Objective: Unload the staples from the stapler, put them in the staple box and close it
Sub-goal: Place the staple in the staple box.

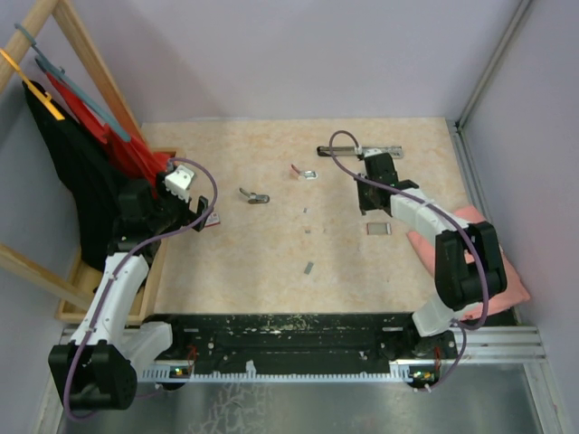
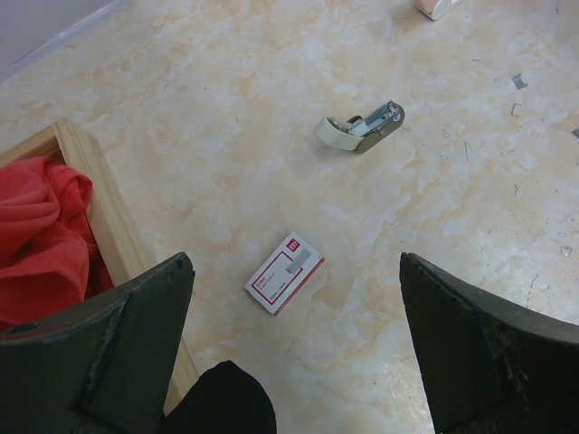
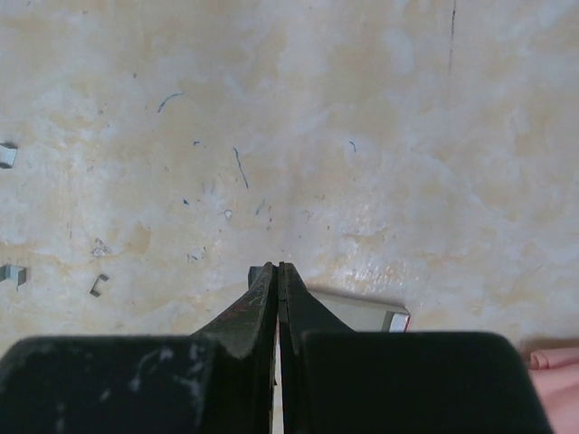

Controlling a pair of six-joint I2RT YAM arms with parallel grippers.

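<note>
My left gripper (image 2: 295, 262) hangs wide open over the red-and-white box (image 2: 284, 273) by the left edge, guessing it's ready for the stapler (image 2: 362, 127) mid-table, while my right gripper (image 3: 278, 267) is pinched shut on a small piece of staples, beside a staples strip (image 3: 357, 312) toward the right edge.

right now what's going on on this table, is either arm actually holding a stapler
No, neither arm holds a stapler. The left gripper hangs open above the small red-and-white box, with one mini stapler lying beyond it and a second mini stapler further back. The right gripper is shut, apparently holding a small piece of staples, low over the table beside what looks like a grey staple strip. A few loose staples are scattered about.
</note>
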